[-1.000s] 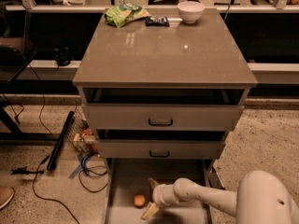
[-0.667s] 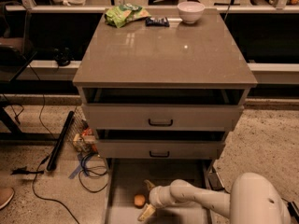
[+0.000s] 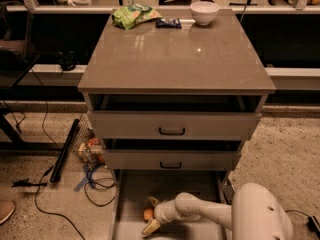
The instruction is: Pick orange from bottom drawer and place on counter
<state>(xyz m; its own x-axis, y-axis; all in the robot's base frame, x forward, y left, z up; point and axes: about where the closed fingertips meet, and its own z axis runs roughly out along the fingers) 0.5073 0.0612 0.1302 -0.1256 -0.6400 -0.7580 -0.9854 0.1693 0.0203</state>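
Note:
The bottom drawer is pulled out below the two upper drawers. The small orange lies on its floor near the left side. My gripper reaches into the drawer from the right. Its two tan fingers are spread, one on each side of the orange, which sits in the gap between them. My white arm stretches across the drawer from the lower right. The grey-brown counter tops the cabinet.
At the counter's far edge are a green bag, a dark packet and a white bowl. The two upper drawers stand slightly open. On the floor to the left lie cables and a black bar.
My gripper has moved left along the bottom drawer, so its fingers now straddle the orange. The orange has not moved.

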